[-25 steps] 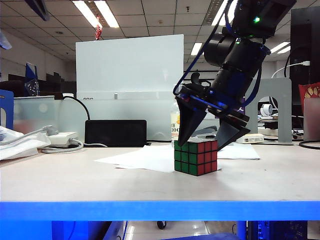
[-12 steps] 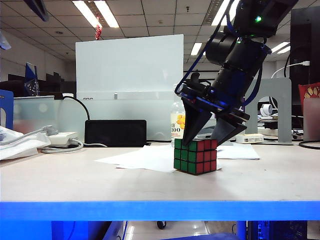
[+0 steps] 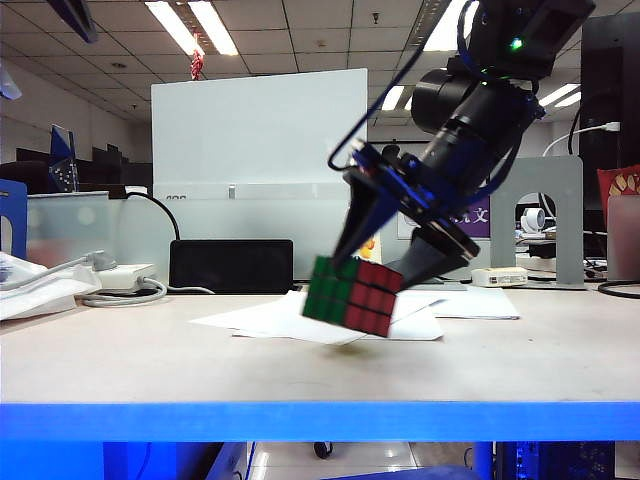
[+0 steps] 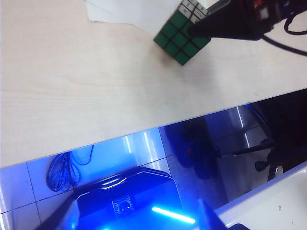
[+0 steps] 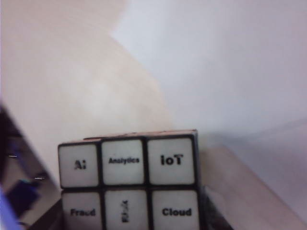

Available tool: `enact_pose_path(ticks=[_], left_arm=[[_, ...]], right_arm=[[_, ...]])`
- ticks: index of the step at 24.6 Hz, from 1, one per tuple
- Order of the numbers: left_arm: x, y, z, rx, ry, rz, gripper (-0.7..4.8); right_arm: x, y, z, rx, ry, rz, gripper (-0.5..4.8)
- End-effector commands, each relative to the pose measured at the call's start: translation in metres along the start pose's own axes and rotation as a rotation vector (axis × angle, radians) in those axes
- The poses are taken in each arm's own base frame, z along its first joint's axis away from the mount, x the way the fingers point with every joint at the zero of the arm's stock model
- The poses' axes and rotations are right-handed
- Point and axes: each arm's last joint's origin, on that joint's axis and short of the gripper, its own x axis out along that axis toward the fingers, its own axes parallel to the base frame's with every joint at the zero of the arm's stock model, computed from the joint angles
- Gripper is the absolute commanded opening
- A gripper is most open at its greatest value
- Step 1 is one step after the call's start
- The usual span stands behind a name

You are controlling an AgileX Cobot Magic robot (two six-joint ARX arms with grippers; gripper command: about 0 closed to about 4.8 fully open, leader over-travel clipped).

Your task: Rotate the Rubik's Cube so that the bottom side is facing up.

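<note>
The right claw (image 3: 385,262) grips the Rubik's Cube (image 3: 352,293) by opposite sides, tilted just clear of the desk (image 3: 150,360), so the green face (image 3: 330,288) is not yet up, while the left claw, barely seen, idles wide open.

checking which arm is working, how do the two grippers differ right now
The right gripper is closed on the black-framed Rubik's Cube, holding it tilted above the pale wooden table; the left gripper holds nothing. The right gripper shows in the exterior view; the left gripper shows just its fingertips in its own wrist view, its camera only looking from off the table's edge.
</note>
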Motion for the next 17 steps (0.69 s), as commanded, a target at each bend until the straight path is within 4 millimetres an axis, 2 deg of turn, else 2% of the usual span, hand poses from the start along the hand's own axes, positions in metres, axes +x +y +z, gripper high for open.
enact_pose_path(ticks=[1, 3, 6, 12, 17], left_arm=[[-0.001, 0.0, 0.001, 0.004, -0.009, -0.001, 3.28], [-0.001, 0.0, 0.001, 0.004, -0.009, -0.001, 3.28], [-0.001, 0.0, 0.001, 0.004, -0.008, -0.001, 3.28], [-0.001, 0.0, 0.0, 0.002, -0.001, 0.002, 3.28], [-0.001, 0.0, -0.001, 0.002, 0.004, 0.005, 3.27]], right_arm=[[-0.006, 0.002, 0.008, 0.04, -0.062, 0.143, 2.69], [-0.008, -0.001, 0.011, 0.097, -0.08, 0.193, 2.7], [-0.011, -0.016, 0.013, 0.176, -0.097, 0.226, 2.69], [0.0, -0.048, 0.001, 0.335, -0.019, 0.198, 2.7], [0.006, -0.05, 0.0, 0.327, -0.015, 0.282, 2.74]])
